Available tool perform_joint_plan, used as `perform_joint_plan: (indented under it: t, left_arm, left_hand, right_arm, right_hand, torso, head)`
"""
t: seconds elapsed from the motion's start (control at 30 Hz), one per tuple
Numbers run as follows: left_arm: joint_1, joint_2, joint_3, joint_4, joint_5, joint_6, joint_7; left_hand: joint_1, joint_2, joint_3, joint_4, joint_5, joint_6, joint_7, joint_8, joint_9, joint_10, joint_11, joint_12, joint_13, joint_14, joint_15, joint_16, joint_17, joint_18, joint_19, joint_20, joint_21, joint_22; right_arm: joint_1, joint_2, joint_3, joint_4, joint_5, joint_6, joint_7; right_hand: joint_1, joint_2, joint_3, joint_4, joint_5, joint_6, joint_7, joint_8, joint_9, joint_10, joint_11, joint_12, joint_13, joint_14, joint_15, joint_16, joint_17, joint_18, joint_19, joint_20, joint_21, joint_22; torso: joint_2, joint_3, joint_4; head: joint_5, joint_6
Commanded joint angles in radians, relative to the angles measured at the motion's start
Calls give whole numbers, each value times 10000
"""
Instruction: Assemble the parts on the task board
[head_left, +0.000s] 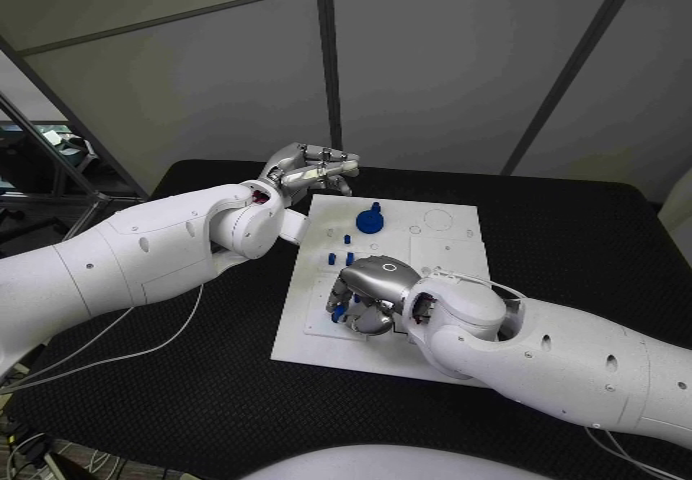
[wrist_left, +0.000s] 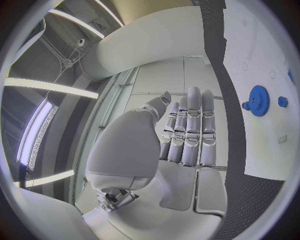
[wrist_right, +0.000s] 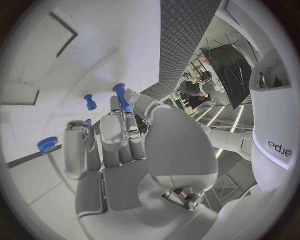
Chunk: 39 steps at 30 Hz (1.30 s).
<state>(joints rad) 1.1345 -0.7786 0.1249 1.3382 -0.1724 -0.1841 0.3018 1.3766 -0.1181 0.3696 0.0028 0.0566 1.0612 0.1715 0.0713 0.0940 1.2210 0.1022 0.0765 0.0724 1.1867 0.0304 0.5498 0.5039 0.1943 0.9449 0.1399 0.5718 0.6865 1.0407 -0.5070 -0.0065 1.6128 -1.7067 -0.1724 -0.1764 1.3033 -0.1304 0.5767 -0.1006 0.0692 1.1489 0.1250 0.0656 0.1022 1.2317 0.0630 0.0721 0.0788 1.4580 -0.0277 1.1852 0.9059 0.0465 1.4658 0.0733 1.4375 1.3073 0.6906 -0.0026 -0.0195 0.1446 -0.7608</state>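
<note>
The right robot hand (head_left: 372, 290) pinches a blue peg (wrist_right: 122, 96) over the white board (head_left: 433, 245), mid-frame, probably seating it; next it needs letting go. The left robot hand (head_left: 307, 167) hangs spread, upper left.

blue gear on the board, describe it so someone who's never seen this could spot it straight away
Start at the white task board in the middle of the black table. Go to its far end, near the left hand. The blue gear there is round, toothed and far larger than the small blue pegs nearer the robot.
</note>
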Motion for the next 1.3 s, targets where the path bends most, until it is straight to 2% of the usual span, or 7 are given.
perform_joint_plan:
  t: [0.03,0.4,0.73,0.83,0.93,1.07,1.3]
  left_arm:
    - [19,12,9,6,33,97,34]
    - [19,-3,8,2,33,102,28]
    - [16,-55,5,-20,33,100,20]
    - [15,-74,-3,-27,33,100,18]
    - [15,-112,-35,-8,33,103,13]
    - [15,-177,-81,37,33,95,6]
    - [14,-278,-130,155,33,80,4]
  left_hand:
    - [-49,5,-46,-17,-66,-61,-21,-47,-13,-30,16,-60,4,-25,48,-36,-9,-142,49,24,-7,-9]
    - [-49,5,-46,-17,-66,-61,-21,-47,-13,-30,16,-60,4,-25,48,-36,-9,-142,49,24,-7,-9]
    - [-49,5,-46,-17,-66,-61,-21,-47,-13,-30,16,-60,4,-25,48,-36,-9,-142,49,24,-7,-9]
    - [-49,5,-46,-17,-66,-61,-21,-47,-13,-30,16,-60,4,-25,48,-36,-9,-142,49,24,-7,-9]
    - [-49,5,-46,-17,-66,-61,-21,-47,-13,-30,16,-60,4,-25,48,-36,-9,-142,49,24,-7,-9]
    - [-49,3,-61,-18,-67,-67,-21,-46,-14,-34,15,-60,5,-25,48,-42,-8,-140,54,26,-23,-19]
    - [-53,-4,-69,-17,-68,-68,-21,-45,-14,-34,16,-59,5,-24,49,-43,-8,-140,56,27,-28,-23]
  right_arm:
    - [-29,52,-63,-26,57,26,201]
    - [-30,-15,-90,-23,404,-1373,612]
    - [-35,-1002,-74,744,920,-2687,975]
    - [13,-1695,159,1129,1573,-2851,845]
    - [119,-2421,416,1367,2434,-2716,445]
    - [206,-3314,623,1614,3338,-2381,-300]
    - [256,-4807,748,2217,3971,-1978,-1860]
  right_hand:
    - [-303,-168,-127,20,-102,-229,61,-42,-88,-423,118,-124,-128,-8,147,-69,-89,-16,165,133,-109,900]
    - [-203,-424,-1294,5,-129,-1198,263,-22,-343,-2329,468,-57,-155,-159,427,-329,-586,215,-266,460,-923,-1]
    - [66,-421,-1970,183,-108,-1221,276,-12,-350,-2392,461,113,-131,-221,435,-458,-836,266,-344,482,-1131,-215]
    - [30,-349,-2100,317,-113,-1114,317,21,-334,-1962,392,355,-93,-188,384,-437,-818,251,-296,442,-1087,-159]
    - [-213,-303,-2165,519,-120,-945,238,52,-315,-1033,238,799,43,-127,282,-328,-664,220,-213,367,-971,-25]
    - [-721,-300,-2267,898,-111,-595,-103,168,-228,639,-223,1610,456,182,-70,448,518,12,218,83,-222,820]
    - [-1848,-587,-3282,2324,141,262,-679,608,559,2201,-892,4708,3319,356,-622,1213,1530,-217,642,-546,567,1722]
  torso:
    - [10,4,4]
    - [8,19,0]
    - [-11,18,-25]
    - [-26,-4,-17]
    - [-32,-16,-12]
    - [-41,-17,-32]
    - [-82,-56,-155]
  head:
    - [-2,10]
    - [-11,48]
    - [-100,131]
    - [-271,186]
    - [-518,237]
    - [-763,285]
    - [-1168,281]
